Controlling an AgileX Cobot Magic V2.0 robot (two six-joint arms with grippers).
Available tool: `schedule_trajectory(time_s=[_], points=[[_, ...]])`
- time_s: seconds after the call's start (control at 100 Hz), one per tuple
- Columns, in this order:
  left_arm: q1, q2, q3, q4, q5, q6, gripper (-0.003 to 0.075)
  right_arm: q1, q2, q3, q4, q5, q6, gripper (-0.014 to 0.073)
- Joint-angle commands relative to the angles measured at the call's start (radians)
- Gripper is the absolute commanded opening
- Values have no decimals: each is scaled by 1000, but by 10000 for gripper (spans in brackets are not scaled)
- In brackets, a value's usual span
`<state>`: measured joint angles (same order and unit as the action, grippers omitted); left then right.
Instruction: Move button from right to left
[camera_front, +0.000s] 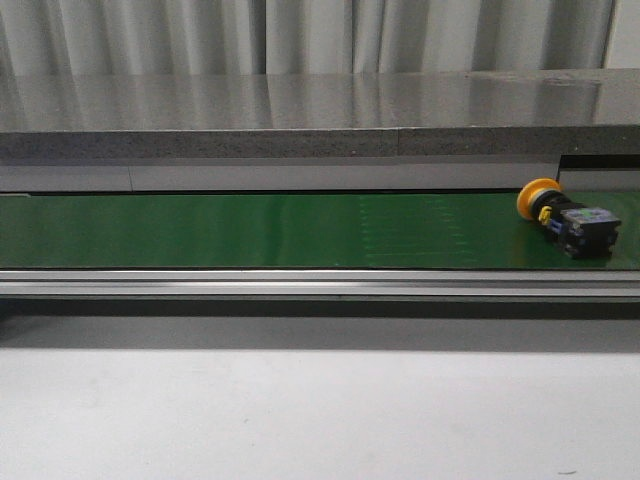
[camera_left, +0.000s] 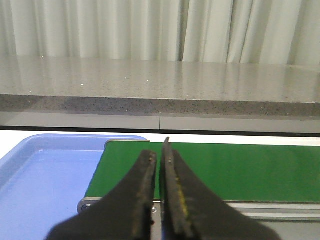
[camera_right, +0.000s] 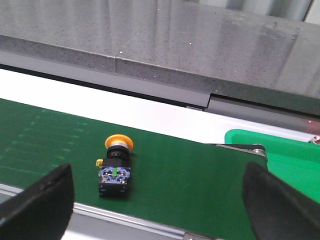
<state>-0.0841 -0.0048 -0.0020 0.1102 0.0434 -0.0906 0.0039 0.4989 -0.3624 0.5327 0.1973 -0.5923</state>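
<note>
The button (camera_front: 570, 218) lies on its side at the far right of the green conveyor belt (camera_front: 250, 230), its orange-yellow cap toward the back and its black body toward the front. It also shows in the right wrist view (camera_right: 116, 168). My right gripper (camera_right: 159, 197) is open and empty, hovering in front of the belt, with the button between the fingers but closer to one finger (camera_right: 42, 200). My left gripper (camera_left: 160, 160) is shut and empty near the belt's left end. Neither gripper shows in the front view.
A blue tray (camera_left: 40, 175) sits beside the belt's left end. A green bin (camera_right: 280, 155) sits past the belt's right end. A grey stone ledge (camera_front: 300, 120) runs behind the belt. A metal rail (camera_front: 300, 285) edges the belt's front.
</note>
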Motion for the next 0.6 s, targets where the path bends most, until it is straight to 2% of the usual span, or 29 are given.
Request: schedule_trajectory(time_s=[0.0,0.13,0.2,0.3,0.44,0.59], points=[[0,-36,42,-8,-81,-5,5,3,-38,-6,21,-40,-10,632],[0,-36,42,-8,-81,-5,5,3,-81,0,48,-60,-10,624],[0,-36,42,-8,-81,-5,5,2,-86,0,49,-69,-10,563],[0,-36,42,-8,-81,-5,5,2,-86,0,49,-67,-10,409],[0,-36,42,-8,-81,-5,5,2,-86,0,49,-47,-10,137],[0,-36,42,-8,-81,-5,5,2,-86,0,50,-21,-10,-75]])
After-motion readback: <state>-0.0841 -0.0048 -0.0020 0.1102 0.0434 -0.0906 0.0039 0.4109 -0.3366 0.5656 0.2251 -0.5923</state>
